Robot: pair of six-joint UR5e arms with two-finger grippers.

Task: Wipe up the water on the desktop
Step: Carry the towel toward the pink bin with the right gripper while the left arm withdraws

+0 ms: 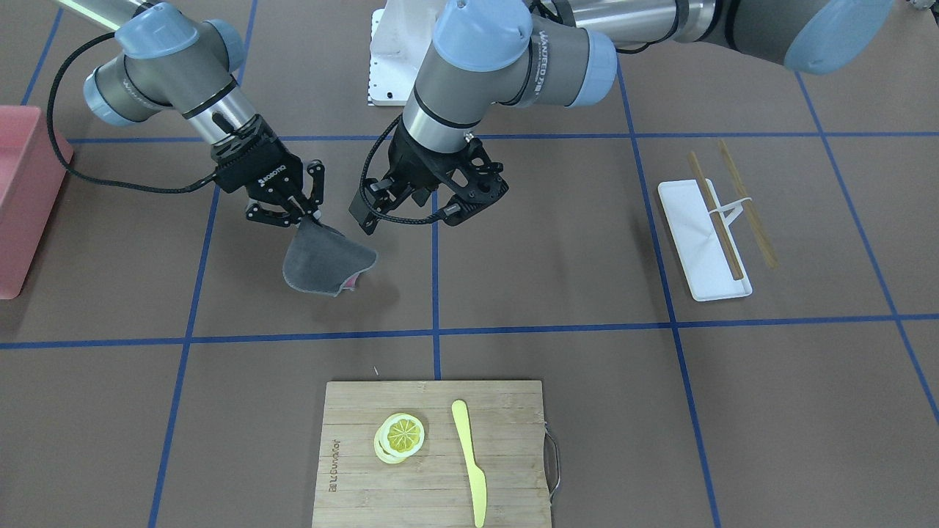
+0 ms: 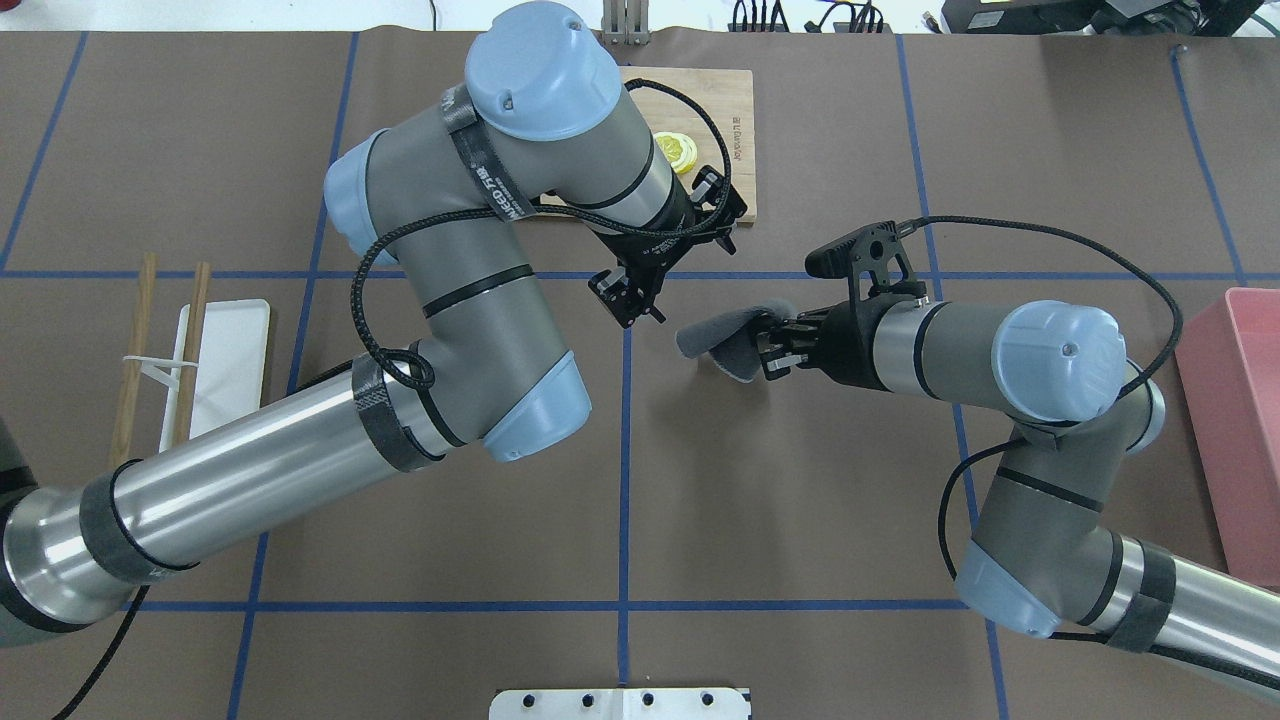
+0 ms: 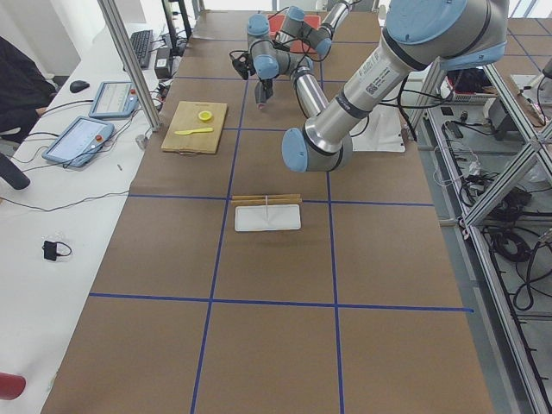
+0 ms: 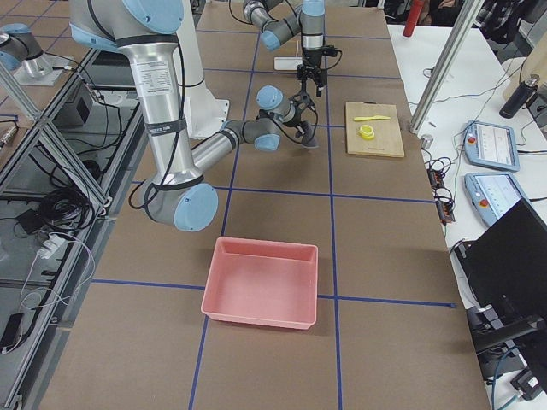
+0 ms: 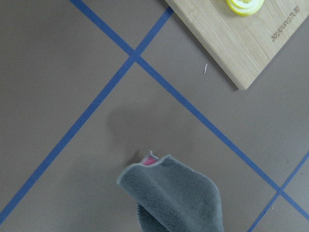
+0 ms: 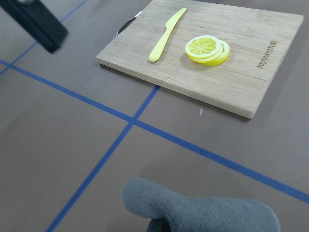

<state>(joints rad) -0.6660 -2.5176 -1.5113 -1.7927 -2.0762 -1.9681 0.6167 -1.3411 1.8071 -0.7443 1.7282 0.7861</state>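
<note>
The desktop [image 1: 550,257] is a brown surface crossed by blue tape lines; I can make out no water on it. My right gripper [image 1: 304,218] is shut on the top edge of a grey cloth [image 1: 326,264] with a pink underside. The cloth hangs just above the desktop, left of the centre tape line in the front-facing view. It also shows in the overhead view [image 2: 715,335], the left wrist view [image 5: 178,198] and the right wrist view [image 6: 203,208]. My left gripper [image 1: 473,205] hovers beside it over the centre line, pointing down, open and empty.
A bamboo cutting board [image 1: 352,411] with lemon slices [image 1: 400,436] and a yellow knife [image 1: 469,462] lies on the far side from me. A white tray [image 1: 697,242] with chopsticks [image 1: 715,220] is on my left. A pink bin [image 2: 1235,420] is on my right.
</note>
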